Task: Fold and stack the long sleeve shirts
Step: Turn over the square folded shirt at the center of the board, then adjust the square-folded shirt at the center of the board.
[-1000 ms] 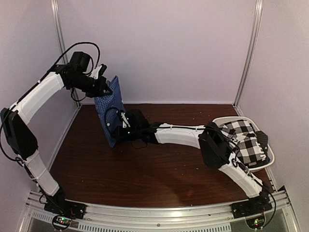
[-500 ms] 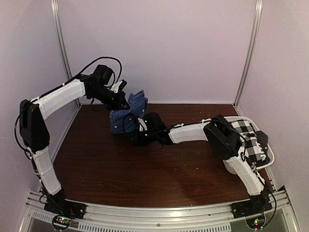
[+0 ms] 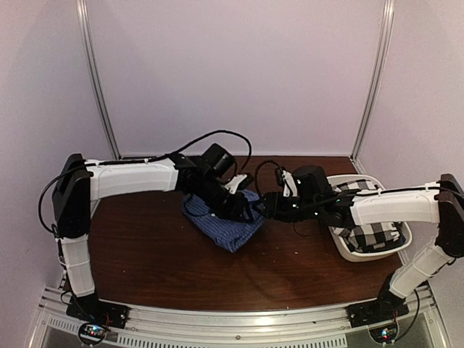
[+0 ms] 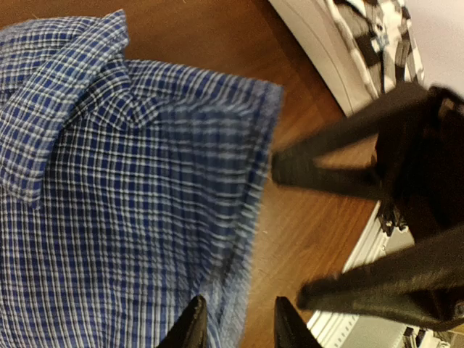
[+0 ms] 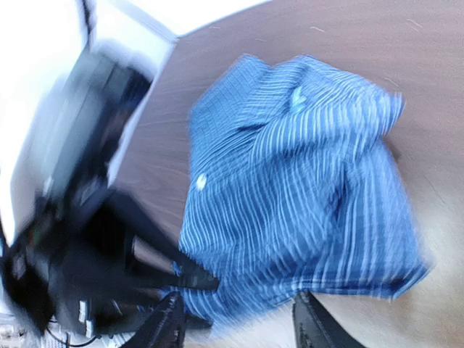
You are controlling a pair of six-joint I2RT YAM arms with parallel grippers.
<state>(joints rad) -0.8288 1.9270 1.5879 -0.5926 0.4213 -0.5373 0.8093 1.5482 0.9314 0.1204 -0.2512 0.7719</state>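
The blue gingham long sleeve shirt (image 3: 221,226) lies folded in a bundle on the brown table, its collar (image 4: 58,94) toward the far side. My left gripper (image 3: 250,210) hovers at its right edge, jaws open with the hem (image 4: 239,239) just below them. My right gripper (image 3: 267,206) faces it from the right, open, just off the cloth (image 5: 290,188). Neither holds the shirt. The black-and-white checked shirt (image 3: 371,221) lies crumpled in the white tub (image 3: 346,251).
The white tub (image 4: 319,51) stands at the table's right side, close behind my right arm. The two grippers sit nearly tip to tip; the right one's black fingers (image 4: 326,170) fill the right side of the left wrist view. Purple walls enclose the table on three sides.
Both arms swung the blue shirt from hanging at the back left down onto the middle of the table. Both grippers opened and let go of it.
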